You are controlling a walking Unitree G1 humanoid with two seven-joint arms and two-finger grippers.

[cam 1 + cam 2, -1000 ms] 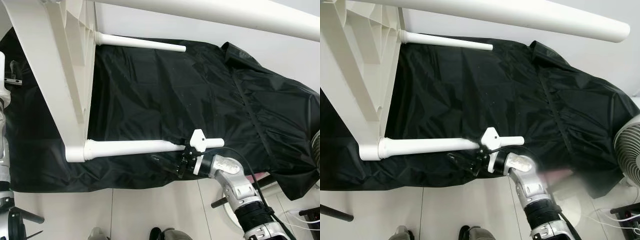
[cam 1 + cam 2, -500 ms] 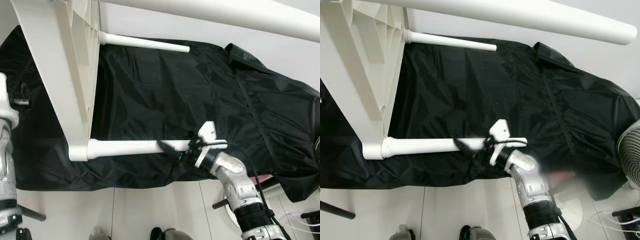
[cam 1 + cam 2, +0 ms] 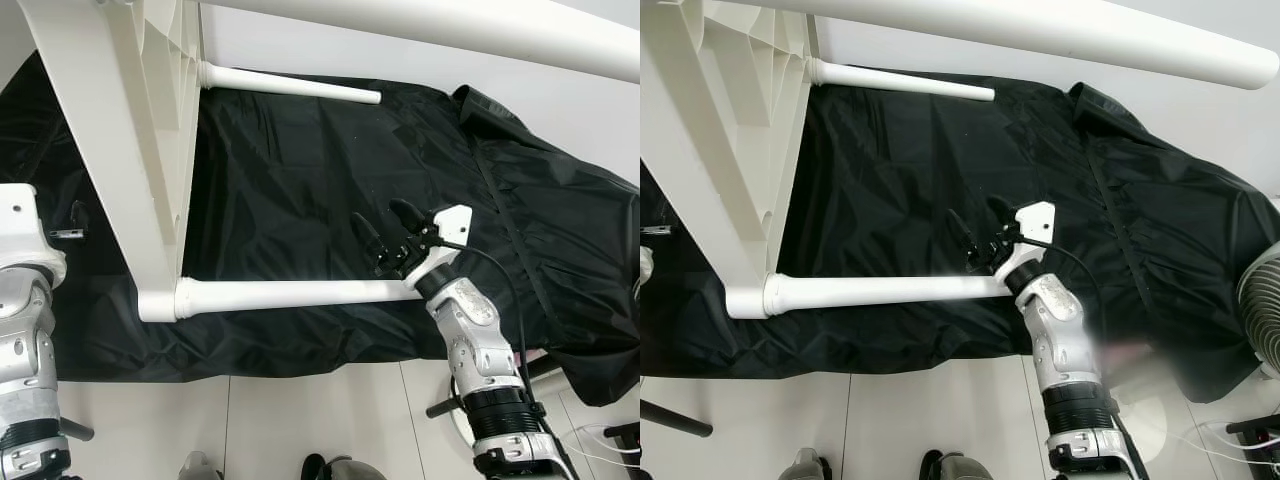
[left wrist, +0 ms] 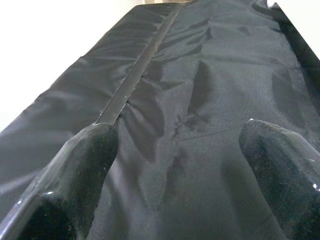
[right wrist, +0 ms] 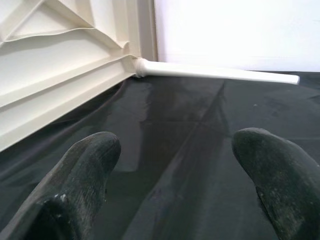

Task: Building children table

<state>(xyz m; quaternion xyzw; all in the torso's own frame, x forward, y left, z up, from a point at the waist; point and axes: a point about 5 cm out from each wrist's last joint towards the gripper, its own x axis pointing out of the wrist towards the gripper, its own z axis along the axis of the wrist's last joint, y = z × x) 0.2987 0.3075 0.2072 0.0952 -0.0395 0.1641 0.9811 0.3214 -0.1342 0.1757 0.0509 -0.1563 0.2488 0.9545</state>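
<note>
A white children's table lies on its side on a black cloth (image 3: 330,170). Its ribbed underside (image 3: 120,150) stands at the left, and three legs point right: a near one (image 3: 290,294), a far one (image 3: 290,84) and one overhead (image 3: 450,30). My right gripper (image 3: 385,222) hovers open just beyond the near leg's free end, holding nothing. In the right wrist view its fingers (image 5: 80,175) frame the cloth, with the far leg (image 5: 215,72) ahead. At the table's left my left gripper (image 4: 180,165) is open over bare cloth, fingers (image 4: 75,170) wide apart.
White floor tiles (image 3: 300,420) run along the cloth's near edge. A white fan (image 3: 1265,310) stands at the right edge, with cables on the floor beside it. A pale wall lies behind the cloth. The left arm (image 3: 25,300) rises at the left border.
My right gripper has lifted from the near leg's free end to the far side of the leg. The left arm has come further into the picture at the left.
</note>
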